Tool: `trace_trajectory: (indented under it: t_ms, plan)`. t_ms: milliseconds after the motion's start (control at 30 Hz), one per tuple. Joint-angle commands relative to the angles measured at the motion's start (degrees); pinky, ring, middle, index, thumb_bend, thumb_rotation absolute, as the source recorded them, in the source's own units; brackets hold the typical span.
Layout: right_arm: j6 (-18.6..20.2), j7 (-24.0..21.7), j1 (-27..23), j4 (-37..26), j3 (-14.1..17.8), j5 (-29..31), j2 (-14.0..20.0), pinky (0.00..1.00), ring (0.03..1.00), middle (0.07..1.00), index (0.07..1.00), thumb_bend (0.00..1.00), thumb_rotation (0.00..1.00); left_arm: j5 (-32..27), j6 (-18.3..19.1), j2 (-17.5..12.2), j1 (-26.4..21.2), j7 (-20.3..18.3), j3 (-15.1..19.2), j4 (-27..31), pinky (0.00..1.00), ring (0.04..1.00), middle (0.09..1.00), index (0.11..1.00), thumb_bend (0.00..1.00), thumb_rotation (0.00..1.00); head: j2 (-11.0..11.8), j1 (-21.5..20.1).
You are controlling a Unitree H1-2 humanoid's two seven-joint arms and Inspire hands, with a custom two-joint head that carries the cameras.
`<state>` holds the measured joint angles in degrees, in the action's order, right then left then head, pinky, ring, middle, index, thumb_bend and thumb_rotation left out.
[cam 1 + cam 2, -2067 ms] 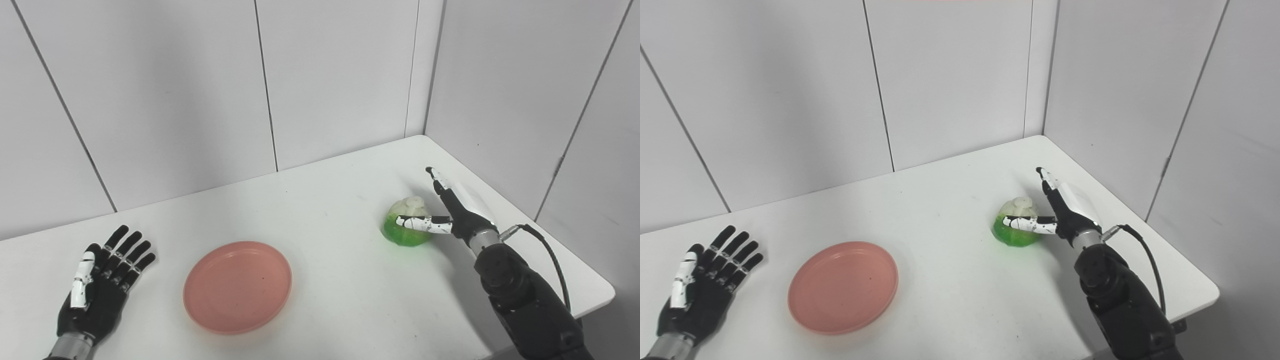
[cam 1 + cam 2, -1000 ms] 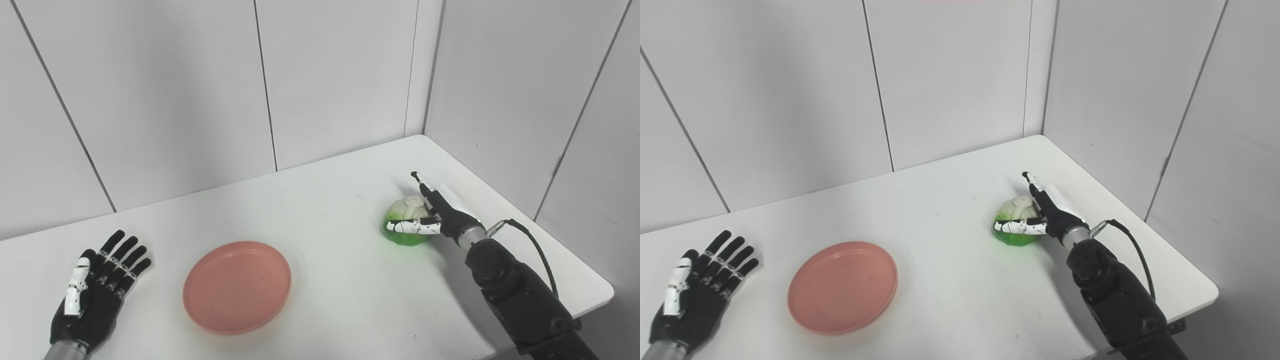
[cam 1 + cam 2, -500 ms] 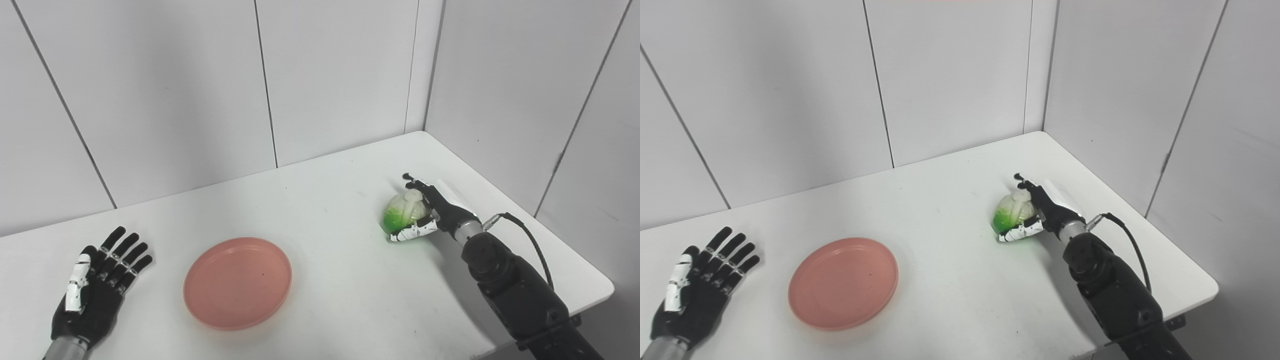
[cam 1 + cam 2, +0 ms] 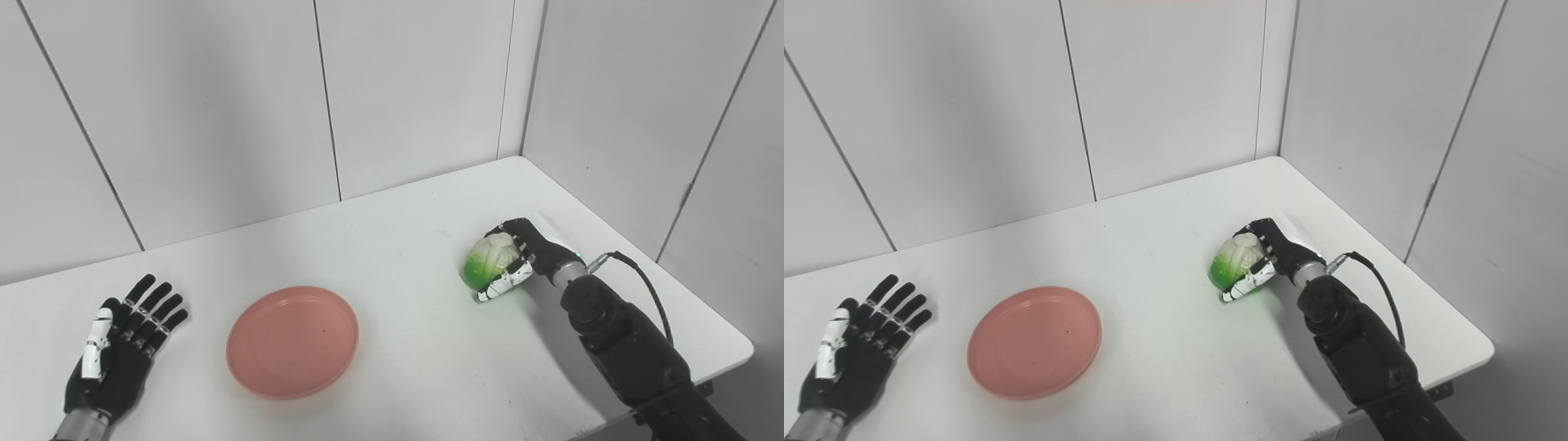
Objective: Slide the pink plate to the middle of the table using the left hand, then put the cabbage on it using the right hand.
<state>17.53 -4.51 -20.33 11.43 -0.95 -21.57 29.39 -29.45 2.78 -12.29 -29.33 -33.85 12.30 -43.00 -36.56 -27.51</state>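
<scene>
The pink plate (image 4: 293, 340) lies flat on the white table (image 4: 404, 257), left of centre and near the front. At the right, a green and white cabbage (image 4: 488, 262) is tipped on its side in my right hand (image 4: 520, 257), whose fingers curl over its top while the thumb presses its lower side. Whether the cabbage still touches the table I cannot tell. My left hand (image 4: 119, 346) rests flat on the table at the far left with its fingers spread, holding nothing, well apart from the plate.
White wall panels close the table off at the back and along the right side. The table's right corner and front edge (image 4: 744, 355) lie close behind my right arm. A black cable (image 4: 643, 285) loops off the right wrist.
My right hand went from open beside the cabbage to fingers and thumb closed around it, and the cabbage tipped over and shifted slightly left. The left hand stayed put. The view shifted slightly.
</scene>
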Motion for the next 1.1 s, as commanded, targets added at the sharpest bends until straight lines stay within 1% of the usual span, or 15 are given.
trace_trajectory:
  t_ms: [0,200,333,467,533,633,667,700,733,767,833,867,933,967,1067]
  plan:
    - [1.7,-0.2,-1.3,-0.4,-0.1,-0.2,0.0,0.39,0.43,0.461,0.506,0.53,0.0,1.4,4.6,0.7,5.4,2.1,-0.5,-3.4,0.79,0.819,0.83,0.832,0.41,0.83,0.1,0.0]
    - [1.5,0.5,-1.2,-0.4,0.7,0.5,-0.4,0.4,0.449,0.47,0.5,0.53,0.0,1.8,4.1,0.6,5.4,2.0,-0.8,-3.5,0.79,0.816,0.827,0.83,0.41,0.85,0.1,0.4]
    - [-0.2,-0.3,-0.9,-1.4,1.8,2.6,-0.2,0.4,0.449,0.474,0.498,0.53,0.0,1.5,4.4,0.7,5.6,1.8,-0.9,-3.1,0.79,0.821,0.832,0.834,0.41,0.84,0.2,0.6]
    - [1.3,-1.4,-1.0,-5.4,2.8,4.4,-0.4,0.38,0.444,0.473,0.499,0.53,0.0,1.9,4.0,1.1,5.9,2.4,-1.2,-2.4,0.8,0.824,0.834,0.836,0.41,0.84,0.7,1.5]
    - [2.3,-1.7,-1.3,-7.7,2.6,4.0,-0.5,0.38,0.442,0.467,0.505,0.53,0.0,1.7,4.4,1.4,6.0,2.6,-1.2,-1.9,0.8,0.825,0.835,0.834,0.41,0.83,0.9,2.1]
    - [4.0,-2.7,-2.2,-12.8,1.9,3.6,-1.0,0.38,0.438,0.465,0.509,0.53,0.0,1.6,5.3,2.1,6.6,3.4,-1.5,-0.1,0.81,0.83,0.838,0.838,0.41,0.84,1.2,3.3]
    - [4.2,-2.9,-2.4,-13.7,1.8,3.7,-1.1,0.38,0.437,0.464,0.509,0.53,0.0,1.6,5.5,2.4,6.9,3.8,-1.6,0.5,0.81,0.831,0.838,0.838,0.41,0.84,1.4,4.5]
    - [4.3,-3.1,-2.5,-14.2,1.7,3.8,-1.1,0.37,0.437,0.465,0.509,0.53,0.0,1.6,5.6,2.6,7.0,4.1,-1.6,1.0,0.81,0.832,0.838,0.837,0.41,0.83,1.4,4.5]
    - [4.4,-3.4,-3.1,-15.2,1.4,3.8,-1.5,0.37,0.436,0.465,0.509,0.53,0.0,1.7,5.6,3.0,7.4,4.4,-1.9,1.8,0.81,0.832,0.838,0.837,0.41,0.83,1.6,6.0]
    - [4.5,-3.8,-3.7,-16.3,0.8,3.6,-1.8,0.37,0.437,0.468,0.505,0.53,0.0,1.9,5.5,3.4,7.8,4.7,-2.2,2.8,0.82,0.834,0.839,0.837,0.41,0.84,1.7,6.6]
    - [5.1,-4.6,-5.0,-18.1,-0.4,3.1,-2.2,0.38,0.437,0.47,0.504,0.53,0.0,2.3,5.5,4.4,8.8,5.8,-3.0,5.3,0.82,0.843,0.848,0.845,0.42,0.85,2.1,9.8]
    - [5.4,-5.2,-5.6,-18.9,-0.9,3.1,-2.5,0.39,0.443,0.473,0.499,0.53,0.0,2.5,6.1,5.0,9.5,6.7,-3.4,7.3,0.83,0.852,0.855,0.85,0.41,0.87,2.1,9.8]
    - [4.8,-6.4,-7.2,-19.5,-2.0,4.0,-3.9,0.39,0.453,0.478,0.493,0.53,0.0,3.4,7.3,6.8,11.3,9.6,-4.4,11.9,0.84,0.859,0.862,0.853,0.41,0.88,2.5,14.5]
    - [4.9,-6.9,-8.0,-19.7,-2.5,4.4,-4.8,0.39,0.455,0.477,0.494,0.53,0.0,3.6,7.8,7.5,12.1,10.7,-4.9,13.8,0.84,0.862,0.864,0.854,0.4,0.9,2.5,14.8]
    - [4.6,-8.1,-10.0,-19.1,-4.6,4.9,-7.2,0.37,0.437,0.469,0.506,0.53,0.0,3.8,10.2,9.6,13.7,14.0,-6.0,18.6,0.86,0.872,0.876,0.864,0.39,0.94,2.7,18.4]
